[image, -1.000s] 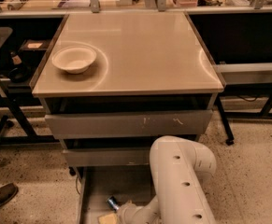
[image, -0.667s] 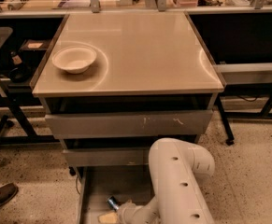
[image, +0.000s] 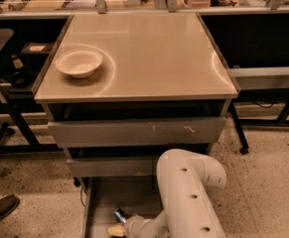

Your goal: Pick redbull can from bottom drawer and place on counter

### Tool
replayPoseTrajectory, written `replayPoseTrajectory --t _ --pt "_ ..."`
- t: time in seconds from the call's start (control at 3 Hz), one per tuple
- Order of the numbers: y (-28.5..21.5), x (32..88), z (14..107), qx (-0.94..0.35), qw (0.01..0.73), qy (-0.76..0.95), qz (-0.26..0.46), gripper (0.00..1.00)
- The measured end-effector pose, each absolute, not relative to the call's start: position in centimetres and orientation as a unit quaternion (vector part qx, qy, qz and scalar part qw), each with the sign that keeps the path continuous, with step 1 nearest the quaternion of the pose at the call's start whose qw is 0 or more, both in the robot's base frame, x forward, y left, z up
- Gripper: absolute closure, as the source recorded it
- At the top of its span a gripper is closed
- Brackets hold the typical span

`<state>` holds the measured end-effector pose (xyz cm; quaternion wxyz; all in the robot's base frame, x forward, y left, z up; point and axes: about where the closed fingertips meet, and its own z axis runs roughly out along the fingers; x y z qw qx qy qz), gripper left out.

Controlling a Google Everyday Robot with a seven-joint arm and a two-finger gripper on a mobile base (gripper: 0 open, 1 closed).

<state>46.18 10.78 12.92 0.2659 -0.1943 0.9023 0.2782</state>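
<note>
Couldn't read brand or lettering on redbull can (image: 119,215); too small. Spotted it low in bottom drawer (image: 100,200), toward the front, silver rim showing, just beside gripper (image: 115,229). Found gripper down inside the drawer at bottom edge of view; couldn't tell whether clamped on can or apart. Noted white arm (image: 188,192) filling drawer's right half, w/ bare floor showing on left. Saw counter (image: 154,53) w/ thin metal edge, broad bare surface across centre & right. Logged white bowl (image: 79,62) nr its left edge. Noted scratched drawer front (image: 139,131) closed above, white marks not legible as writing.
</note>
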Motion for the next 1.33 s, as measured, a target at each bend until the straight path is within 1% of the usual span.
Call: replayPoseTrajectory --t 1.0,1.33 --pt "10.79 46.18 12.92 -0.194 0.266 0.902 0.278 0.88" --pt "10.79 46.18 12.92 -0.194 0.266 0.902 0.278 1.0"
